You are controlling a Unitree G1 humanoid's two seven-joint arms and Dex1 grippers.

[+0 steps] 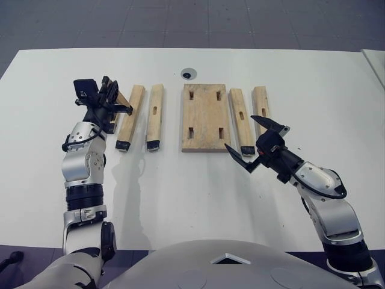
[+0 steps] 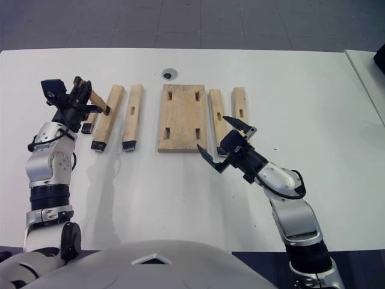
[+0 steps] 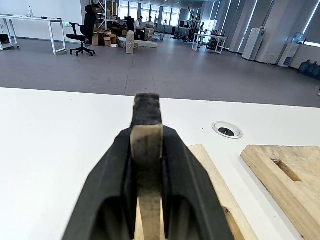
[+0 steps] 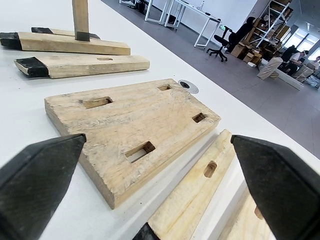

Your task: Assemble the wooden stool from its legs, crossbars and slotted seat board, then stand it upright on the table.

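The slotted seat board (image 1: 206, 117) lies flat mid-table. Two wooden legs with black tips (image 1: 131, 116) (image 1: 155, 115) lie to its left, and two more (image 1: 240, 120) (image 1: 260, 108) to its right. My left gripper (image 1: 111, 97) is raised over the far-left pieces, shut on a wooden bar (image 3: 147, 150) with a black end, which stands upright in the right wrist view (image 4: 80, 17). Another piece (image 2: 87, 127) lies partly hidden beneath that gripper. My right gripper (image 1: 239, 131) hovers wide open at the board's near right corner, above the nearest leg (image 4: 192, 192), holding nothing.
A round cable hole (image 1: 188, 74) sits in the white table (image 1: 192, 192) just behind the board. The near half of the table is bare. A second table's corner (image 1: 376, 57) shows at the far right.
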